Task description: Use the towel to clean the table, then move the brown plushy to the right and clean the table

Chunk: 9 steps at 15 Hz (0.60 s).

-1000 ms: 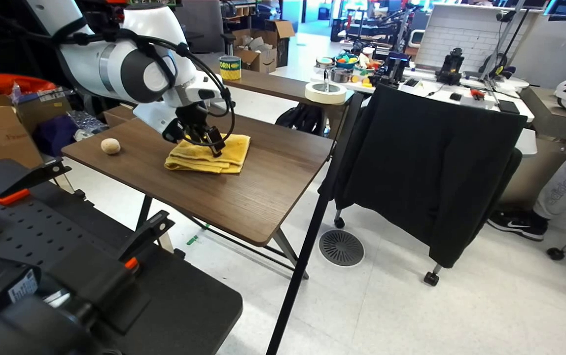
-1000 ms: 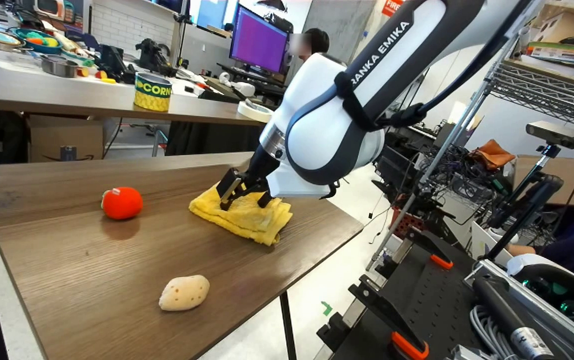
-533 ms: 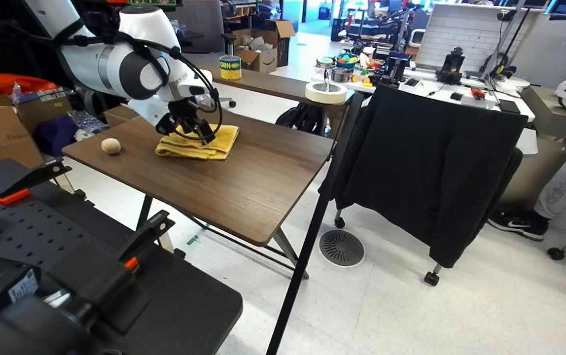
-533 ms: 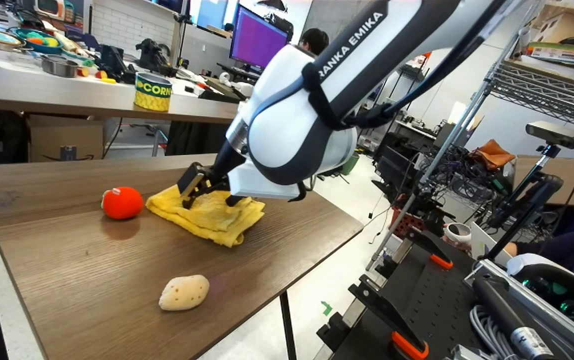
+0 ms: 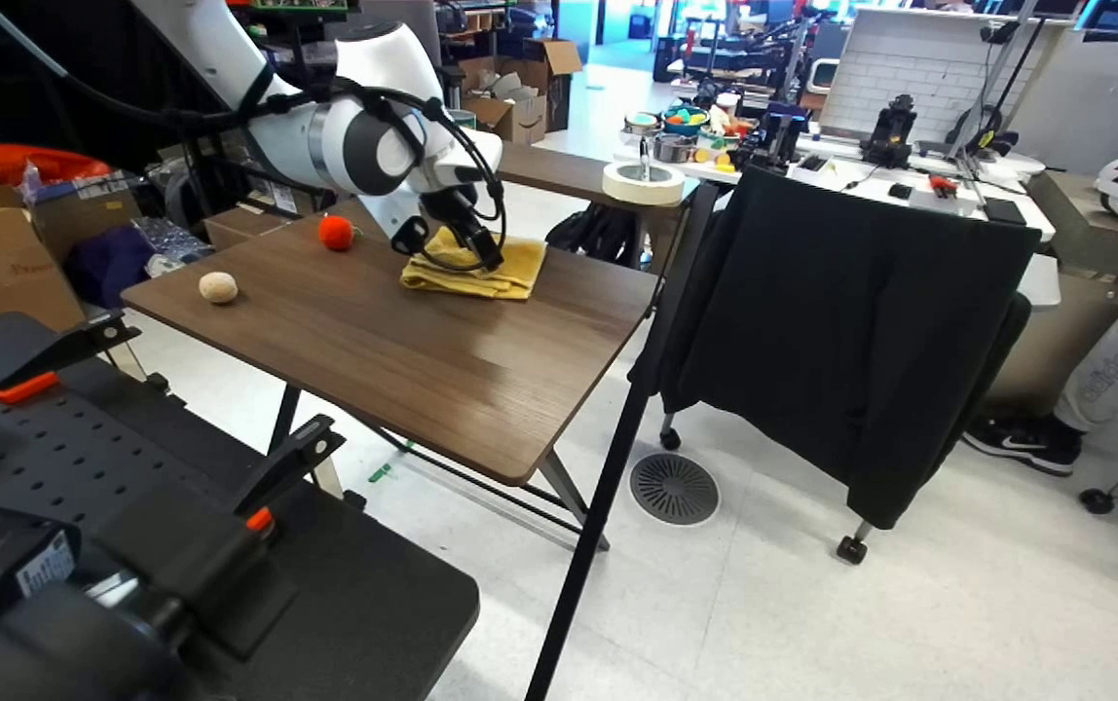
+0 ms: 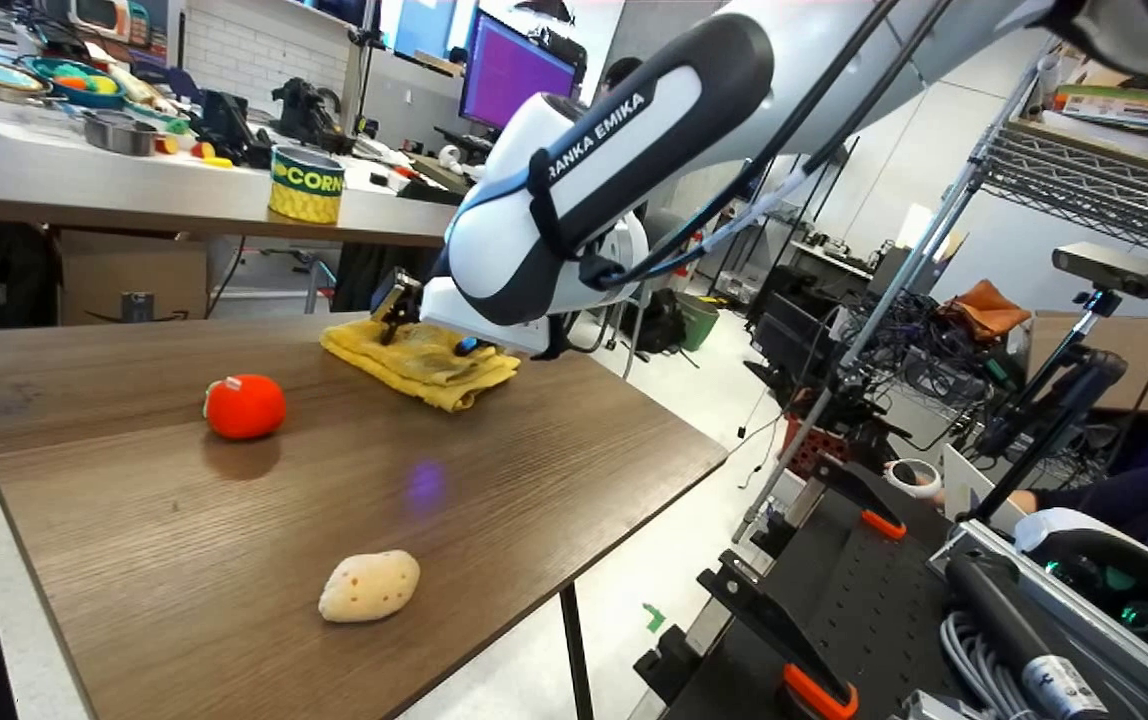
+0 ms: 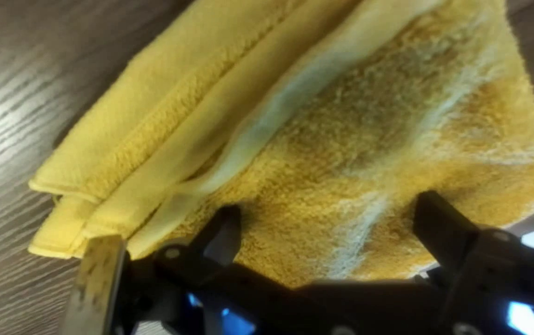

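The yellow towel point(image 5: 520, 265) lies folded on the brown table point(image 5: 393, 365), toward its far edge in an exterior view point(image 6: 439, 368). My gripper point(image 5: 471, 251) bears down on it from above, fingers spread. In the wrist view the gripper point(image 7: 330, 211) stands wide, with both fingertips point(image 7: 230, 221) against the cloth's top and no fold pinched between them. The brown plushy point(image 6: 369, 586), pale tan and oval, rests on the table near an edge, well apart from the towel. The wrist view does not show the plushy.
A red-orange ball point(image 6: 245, 406) sits on the table between the plushy's side and the far edge. Behind is a narrow brown surface with a corn can point(image 6: 306, 185) and a tape roll point(image 5: 643, 185). A black-draped chair point(image 5: 841, 331) and a black bench point(image 5: 345, 594) stand close by.
Under the spread fingers the towel has slid, first toward the red ball's side, then away toward the table's far edge. The arm no longer covers the red ball. The plushy has stayed put.
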Motion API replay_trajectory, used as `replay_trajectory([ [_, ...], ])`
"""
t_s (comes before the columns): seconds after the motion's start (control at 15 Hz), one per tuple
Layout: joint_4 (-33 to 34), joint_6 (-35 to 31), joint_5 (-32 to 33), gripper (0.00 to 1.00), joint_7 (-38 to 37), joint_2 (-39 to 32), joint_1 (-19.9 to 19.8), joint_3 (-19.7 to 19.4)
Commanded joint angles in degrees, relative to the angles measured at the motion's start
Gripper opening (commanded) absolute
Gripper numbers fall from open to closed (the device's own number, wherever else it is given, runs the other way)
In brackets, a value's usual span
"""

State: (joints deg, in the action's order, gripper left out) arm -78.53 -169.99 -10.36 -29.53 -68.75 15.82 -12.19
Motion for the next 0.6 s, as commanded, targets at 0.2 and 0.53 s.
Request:
replay_trajectory([
  [0.2,5.1,1.0,2.0,1.00,3.2,-5.0,-0.1,1.0],
  [0.53,-9.6,-5.7,5.1,1.00,13.7,3.3,1.9,6.8],
])
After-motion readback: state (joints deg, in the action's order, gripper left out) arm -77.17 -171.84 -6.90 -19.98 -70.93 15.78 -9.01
